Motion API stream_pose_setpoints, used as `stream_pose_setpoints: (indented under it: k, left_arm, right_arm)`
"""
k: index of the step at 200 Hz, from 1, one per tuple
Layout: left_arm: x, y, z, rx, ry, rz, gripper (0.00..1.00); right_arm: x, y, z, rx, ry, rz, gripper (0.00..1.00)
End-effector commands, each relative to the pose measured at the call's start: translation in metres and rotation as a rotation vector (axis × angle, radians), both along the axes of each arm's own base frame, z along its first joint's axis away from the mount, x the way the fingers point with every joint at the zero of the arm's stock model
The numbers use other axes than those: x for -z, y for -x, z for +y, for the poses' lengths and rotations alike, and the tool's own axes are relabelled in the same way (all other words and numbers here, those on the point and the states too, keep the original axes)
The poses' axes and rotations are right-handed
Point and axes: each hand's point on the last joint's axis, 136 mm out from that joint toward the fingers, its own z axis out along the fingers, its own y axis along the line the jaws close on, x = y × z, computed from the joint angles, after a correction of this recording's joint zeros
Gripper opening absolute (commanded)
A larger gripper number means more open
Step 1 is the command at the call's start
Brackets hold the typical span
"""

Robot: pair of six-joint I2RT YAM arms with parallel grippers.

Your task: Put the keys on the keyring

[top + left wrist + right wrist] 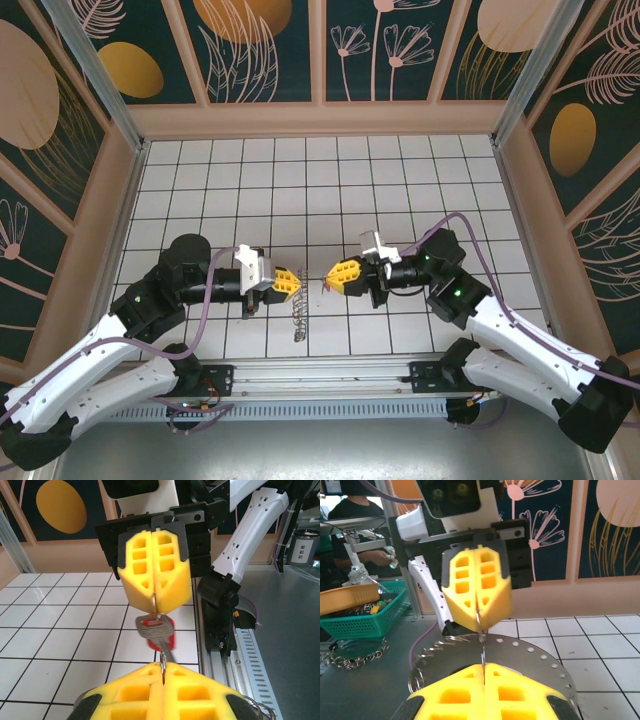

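Observation:
The key [156, 627], silver with a red head, hangs from my right gripper [155, 599], which is shut on its top. From above, the key [326, 284] sits in the small gap between my right gripper [343, 273] and my left gripper [287, 281]. My left gripper [163, 669] is shut on a thin metal ring of the keyring [163, 661], just below the key's blade. From the right wrist, that ring [479, 625] points down at the edge-on key [483, 656] in my right gripper [484, 669]. A strand of rings [300, 318] trails below.
A grey disc [540, 652] with holes round its rim and small rings on its edge lies behind the grippers. The white tiled floor [300, 190] is boxed in by wooden walls. A metal rail [330, 385] runs along the near edge. A green basket [355, 620] stands off the table.

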Motion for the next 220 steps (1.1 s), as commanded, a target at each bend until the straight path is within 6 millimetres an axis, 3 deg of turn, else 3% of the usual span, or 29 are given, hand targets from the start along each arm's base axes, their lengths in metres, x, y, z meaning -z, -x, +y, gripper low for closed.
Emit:
stream_pose_setpoints:
  k: [1,46,220]
  left_arm:
    - [-0.019,0.005,0.0,0.028,0.047,-0.056,0.0]
    - [-0.019,0.007,0.0,0.04,0.05,-0.053,0.0]
    - [-0.019,0.011,-0.001,0.068,0.05,-0.04,0.0]
  right_arm:
    - [-0.007,0.009,0.002,-0.026,-0.033,-0.038,0.0]
    - [0.001,0.011,0.011,-0.025,-0.029,-0.095,0.0]
    - [-0.004,0.016,0.02,-0.039,-0.058,-0.176,0.0]
